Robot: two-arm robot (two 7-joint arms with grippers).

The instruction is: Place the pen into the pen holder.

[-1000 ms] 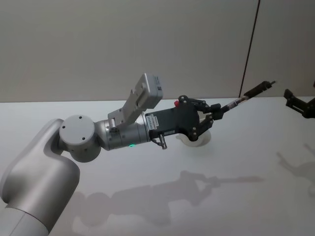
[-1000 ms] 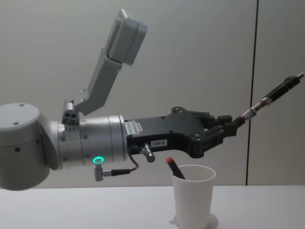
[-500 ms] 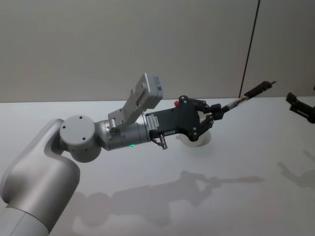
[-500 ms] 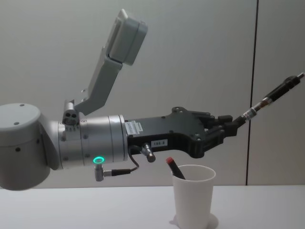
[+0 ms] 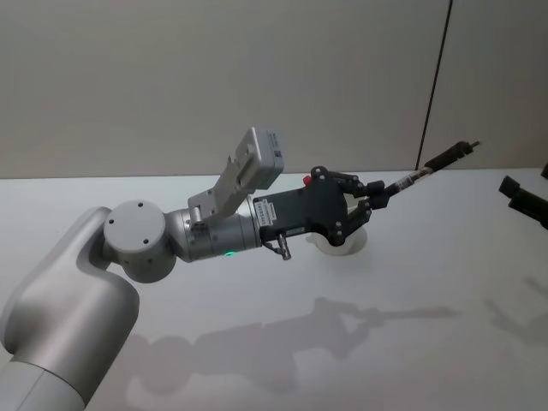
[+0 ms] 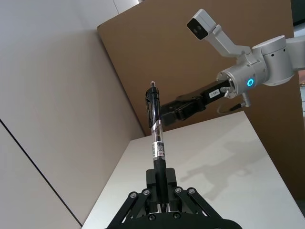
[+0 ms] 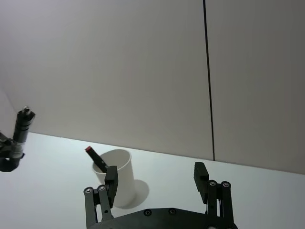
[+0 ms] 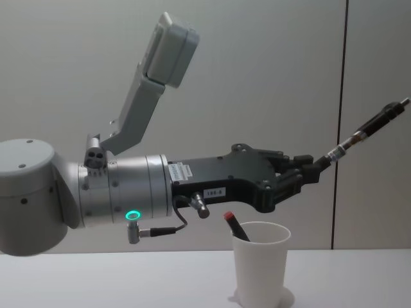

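Note:
My left gripper (image 5: 381,193) (image 8: 314,165) is shut on the lower end of a black pen (image 5: 432,164) (image 8: 366,131) (image 6: 155,129). The pen slants up and to the right, in the air above the table. Just below the gripper stands the pen holder (image 8: 260,263) (image 7: 114,176) (image 5: 349,247), a white tapered cup. The gripper body partly covers it in the head view. A dark pen with a red tip (image 8: 232,224) (image 7: 95,157) leans inside it. My right gripper (image 5: 522,197) (image 7: 156,179) is open and holds nothing, off at the right edge of the table.
The white table (image 5: 411,282) stretches bare around the cup. A plain wall with a dark vertical seam (image 5: 432,94) stands behind it. The left arm's large grey elbow (image 5: 137,240) hangs over the table's left half.
My right gripper has drawn back toward the near side of the table. The left arm, the pen and the cup have not moved.

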